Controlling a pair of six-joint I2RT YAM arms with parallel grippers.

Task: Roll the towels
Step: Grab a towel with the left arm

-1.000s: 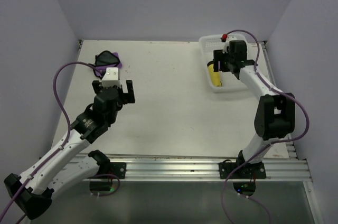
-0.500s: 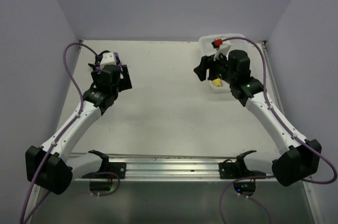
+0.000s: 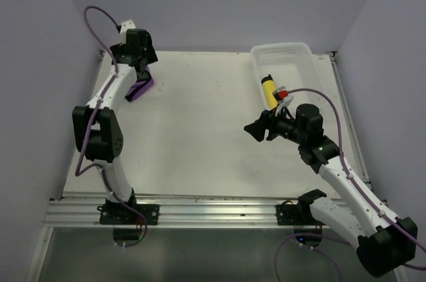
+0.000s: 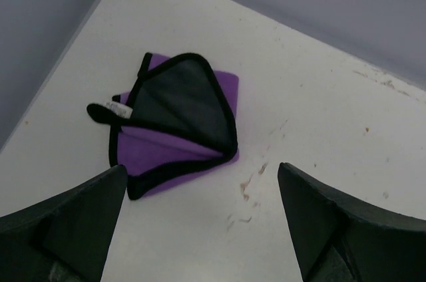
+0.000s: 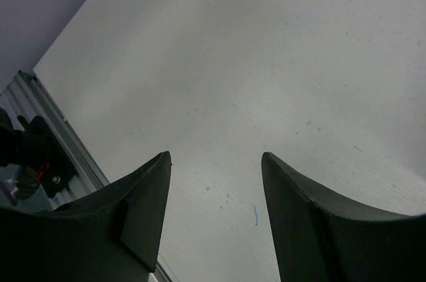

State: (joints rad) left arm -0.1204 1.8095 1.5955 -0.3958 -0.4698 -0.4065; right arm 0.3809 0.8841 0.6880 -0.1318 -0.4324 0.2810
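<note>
Table (image 3: 200, 136) — purple towel (image 4: 174, 126) near far-left edge.

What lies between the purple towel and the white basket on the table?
Nothing: in the top external view, only bare tabletop stretches between the purple towel and the white basket.

I see a flat off-white surface (image 3: 213, 116), flecked with small brownish scuffs. A small purple cloth towel (image 4: 170, 122), black-edged and with a black loop, lies loosely folded on it near the far left corner. A white perforated plastic basket (image 3: 286, 48) sits at the far right corner, well apart from that towel.
</note>
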